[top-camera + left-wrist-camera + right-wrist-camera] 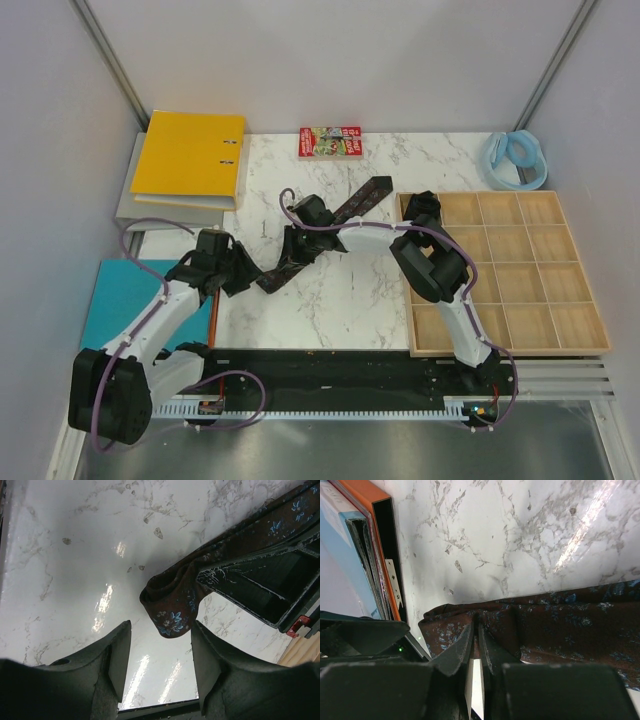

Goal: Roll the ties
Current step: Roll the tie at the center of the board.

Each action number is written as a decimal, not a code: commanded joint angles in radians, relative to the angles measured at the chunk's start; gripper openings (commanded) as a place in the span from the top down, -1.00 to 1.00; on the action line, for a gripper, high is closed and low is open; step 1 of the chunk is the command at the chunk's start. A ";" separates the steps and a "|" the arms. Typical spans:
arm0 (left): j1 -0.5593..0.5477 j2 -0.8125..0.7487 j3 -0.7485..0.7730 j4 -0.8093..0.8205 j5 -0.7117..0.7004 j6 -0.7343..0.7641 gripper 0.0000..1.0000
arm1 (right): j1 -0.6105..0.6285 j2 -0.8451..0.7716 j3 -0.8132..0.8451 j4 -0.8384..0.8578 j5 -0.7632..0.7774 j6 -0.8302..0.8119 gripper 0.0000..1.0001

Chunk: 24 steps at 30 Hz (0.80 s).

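A dark brown tie (355, 202) with small blue flowers lies diagonally on the marble table (340, 300), its wide end at the far right. Its near end (172, 605) is folded into a small loop. My right gripper (476, 625) is shut on a pinch of this tie (555, 625) close to the folded end. My left gripper (160, 655) is open and empty, just short of the folded end, its fingers (120, 652) either side of bare marble. In the top view the left gripper (238, 272) sits left of the tie's near end and the right gripper (296, 240) over it.
A wooden tray (505, 275) with several compartments stands at the right. A pale blue looped band (517, 158) lies at the far right corner. A yellow binder (190, 155) and a small red book (329, 141) lie at the back. A teal sheet (130, 300) lies at the left.
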 commanded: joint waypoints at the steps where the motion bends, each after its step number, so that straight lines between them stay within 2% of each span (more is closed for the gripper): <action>1: -0.010 0.016 -0.029 0.100 0.018 -0.053 -0.13 | 0.000 0.002 -0.031 -0.001 0.018 -0.010 0.71; 14: -0.042 0.142 -0.084 0.201 -0.005 -0.093 -0.10 | -0.002 0.005 -0.048 0.021 0.007 -0.002 0.71; 24: -0.059 0.196 -0.138 0.260 -0.048 -0.127 0.07 | -0.003 -0.001 -0.071 0.024 0.002 -0.008 0.71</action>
